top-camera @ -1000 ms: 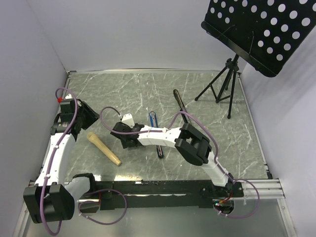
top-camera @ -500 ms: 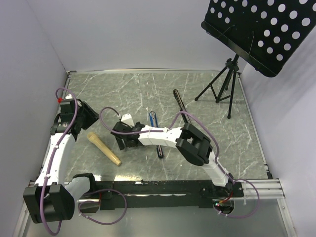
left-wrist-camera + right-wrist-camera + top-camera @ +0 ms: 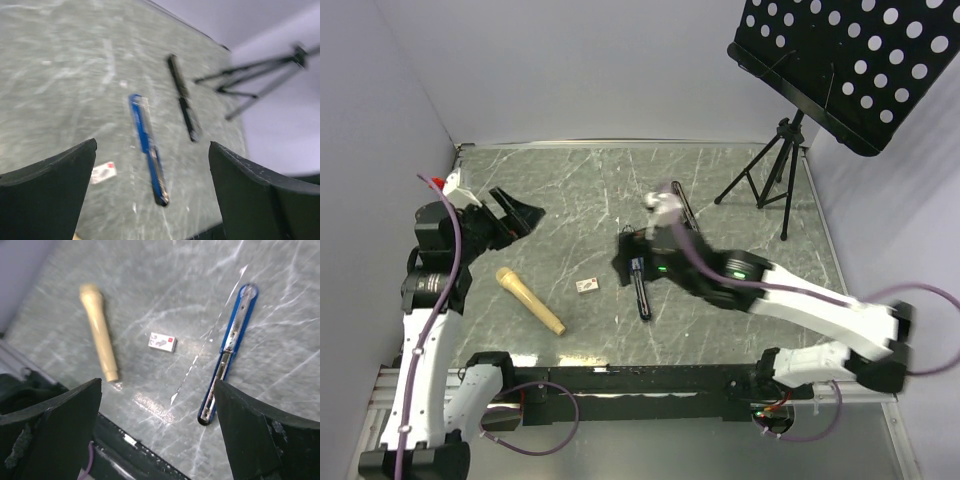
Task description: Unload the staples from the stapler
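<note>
Left hand (image 3: 518, 212) and right hand (image 3: 157, 385) gape wide, empty; we judge the slim stapler (image 3: 231, 347) may skid across the desk (image 3: 150, 280) when pinched.

White arms (image 3: 423, 352) w/ black joints, purple cables (image 3: 529, 385) alongside, matte black fingers (image 3: 45, 200), red clip (image 3: 437, 182) on left

No text is legible, even on the small box (image 3: 162, 342).
</note>
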Controlling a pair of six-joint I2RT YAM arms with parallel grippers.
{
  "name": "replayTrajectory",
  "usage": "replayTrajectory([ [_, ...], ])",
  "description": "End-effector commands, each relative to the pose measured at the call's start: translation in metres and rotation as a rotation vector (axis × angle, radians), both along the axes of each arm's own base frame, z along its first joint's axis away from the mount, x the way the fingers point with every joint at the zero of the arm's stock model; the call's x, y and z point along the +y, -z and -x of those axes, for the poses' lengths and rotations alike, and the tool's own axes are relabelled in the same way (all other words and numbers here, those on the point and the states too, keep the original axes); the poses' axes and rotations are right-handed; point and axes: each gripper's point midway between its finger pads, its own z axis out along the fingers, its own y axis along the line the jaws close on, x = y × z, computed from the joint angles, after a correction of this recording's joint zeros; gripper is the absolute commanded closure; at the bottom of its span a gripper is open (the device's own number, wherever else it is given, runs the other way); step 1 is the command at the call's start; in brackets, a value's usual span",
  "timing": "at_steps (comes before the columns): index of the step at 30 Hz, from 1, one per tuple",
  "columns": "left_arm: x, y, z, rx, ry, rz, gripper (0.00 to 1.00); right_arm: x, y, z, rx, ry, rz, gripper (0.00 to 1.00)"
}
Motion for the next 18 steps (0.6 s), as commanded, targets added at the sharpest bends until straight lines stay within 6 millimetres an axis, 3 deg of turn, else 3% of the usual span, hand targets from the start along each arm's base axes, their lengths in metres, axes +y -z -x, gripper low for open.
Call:
replayTrajectory([
  [1, -0.042, -0.034, 0.024, -0.156, 0.238, 0.010, 0.01, -0.047, 0.014, 0.012, 0.026, 0.074, 0.023, 0.00],
  [3, -0.055, -0.033, 0.032, -0.185, 0.308, 0.018, 0.01, -0.065, 0.009, 0.017, 0.019, 0.103, 0.002, 0.00],
  [4, -0.063, -0.040, 0.040, -0.237, 0.360, 0.017, 0.01, -0.071, 0.016, 0.019, 0.028, 0.117, 0.006, 0.00],
  [8, -0.074, -0.032, 0.049, -0.301, 0.412, 0.027, 0.01, -0.088, 0.015, 0.021, -0.006, 0.152, -0.071, 0.00],
  [18, -0.072, -0.026, 0.046, -0.285, 0.402, -0.004, 0.01, -0.092, 0.019, 0.017, -0.028, 0.197, -0.129, 0.00],
])
